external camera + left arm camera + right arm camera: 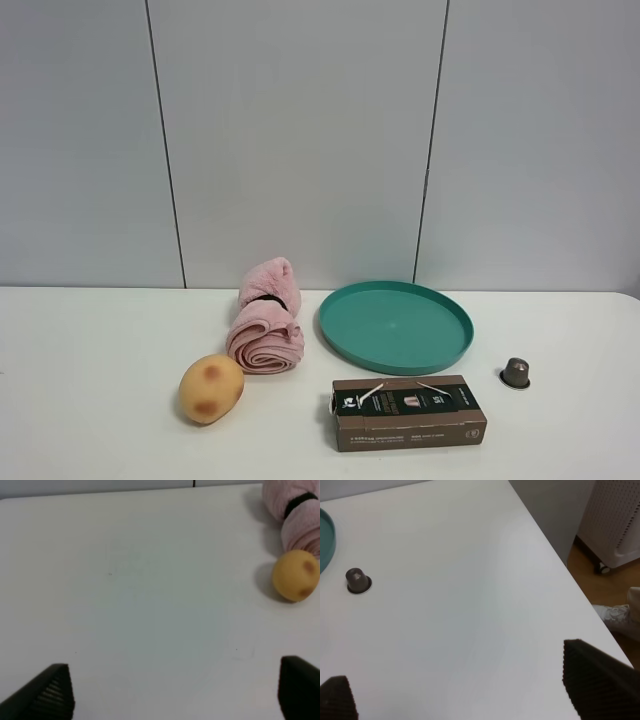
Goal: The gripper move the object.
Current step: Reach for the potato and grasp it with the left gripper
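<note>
Nearest the high camera, a dark box [408, 412] lies flat at the front of the white tabletop [90, 380]; the yellow-orange object [211, 389] rests to its left, just in front of a pink rolled towel [266, 325] and well apart from the teal plate [395, 325] and small brown capsule [516, 373]. The left gripper [175, 692] hovers over bare tabletop, fingers spread wide and released, with the object lying ahead of it beside the towel. The right gripper [467, 690] is likewise spread wide near the tabletop's right edge, the capsule well ahead of it.
</note>
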